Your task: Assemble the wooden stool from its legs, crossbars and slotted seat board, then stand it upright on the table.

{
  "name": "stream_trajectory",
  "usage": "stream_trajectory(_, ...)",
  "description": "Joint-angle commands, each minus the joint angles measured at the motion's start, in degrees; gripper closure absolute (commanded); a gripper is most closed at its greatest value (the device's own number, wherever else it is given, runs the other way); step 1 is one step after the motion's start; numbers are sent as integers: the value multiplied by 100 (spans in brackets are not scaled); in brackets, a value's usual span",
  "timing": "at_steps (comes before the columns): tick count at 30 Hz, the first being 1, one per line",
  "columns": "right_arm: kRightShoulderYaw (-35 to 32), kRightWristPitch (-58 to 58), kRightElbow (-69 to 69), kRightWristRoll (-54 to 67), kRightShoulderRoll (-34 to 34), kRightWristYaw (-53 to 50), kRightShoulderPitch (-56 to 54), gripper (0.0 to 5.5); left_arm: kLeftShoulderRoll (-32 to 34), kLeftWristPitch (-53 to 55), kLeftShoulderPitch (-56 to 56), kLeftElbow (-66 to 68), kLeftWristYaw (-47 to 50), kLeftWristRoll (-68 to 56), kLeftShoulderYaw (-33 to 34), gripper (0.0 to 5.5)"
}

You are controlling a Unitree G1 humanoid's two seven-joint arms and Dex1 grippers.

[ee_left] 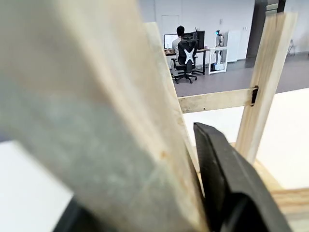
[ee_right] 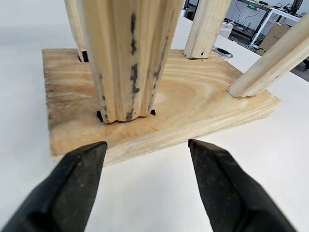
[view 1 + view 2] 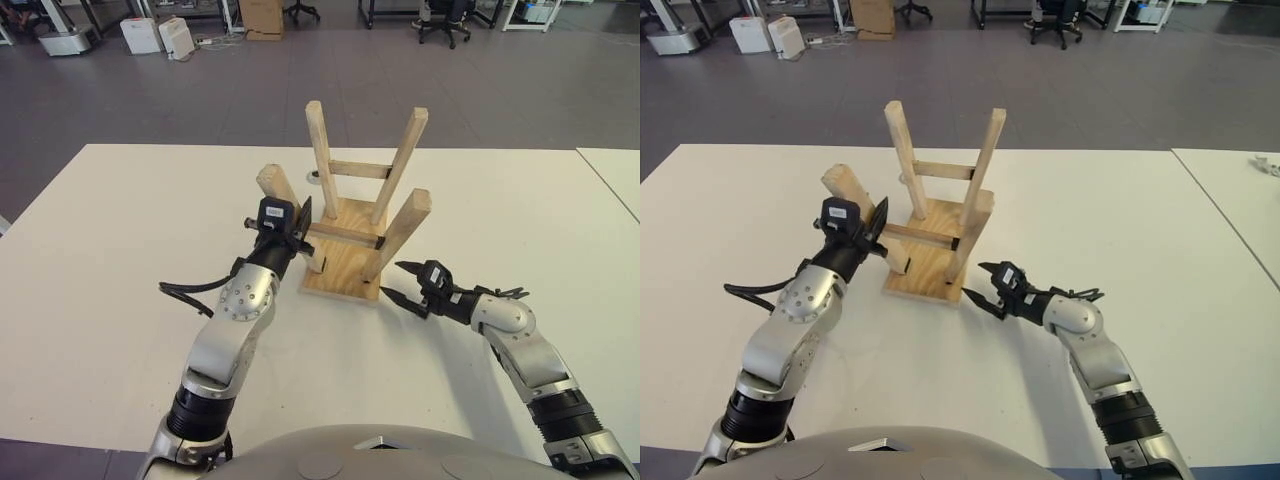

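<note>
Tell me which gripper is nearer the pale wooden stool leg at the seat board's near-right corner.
Right. The right gripper is open just in front of the base of that near-right leg. The left gripper is across the seat board, clamped on the near-left leg.

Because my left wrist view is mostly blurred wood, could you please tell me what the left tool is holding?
Observer: The left tool is shut on the near-left leg of the stool, about midway along it.
Operator: Thanks. Has the stool been stood upright yet?
Observer: No, it is upside down: the seat board lies flat on the table, with all four legs pointing up.
Operator: And where is the right tool?
Observer: The right tool is open and empty, low over the table at the seat board's near-right corner.
</note>
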Motion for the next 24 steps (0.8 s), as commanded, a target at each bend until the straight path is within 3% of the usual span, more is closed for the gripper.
stream_trajectory(1, -106, 63, 40, 11, 32, -80, -93, 235, 153, 489, 324, 549, -283, 265, -121, 303)
stream_trajectory(8, -1231, 658, -543, 930, 207, -594, -262, 235, -1254, -30, 174, -293, -809, -1736, 762, 180)
stream_trajectory(11, -2108, 1173, -1069, 1617, 210, -1120, -533, 235, -1313, 191, 251, -567, -1040, -2296, 863, 180)
stream_trajectory(17, -2989, 2185, -1901, 2817, 214, -2051, -1420, 235, -878, 618, 190, -1324, -1103, -2455, 902, 180)
stream_trajectory(20, -3272, 2854, -2382, 3854, 47, -2568, -2398, 235, -340, 1159, -1166, -2020, -1245, -3248, 1563, 180)
stream_trajectory(24, -3292, 3531, -2505, 5049, -318, -3141, -4095, 235, 641, 1549, -3747, -1298, -1347, -5013, 2969, 180)
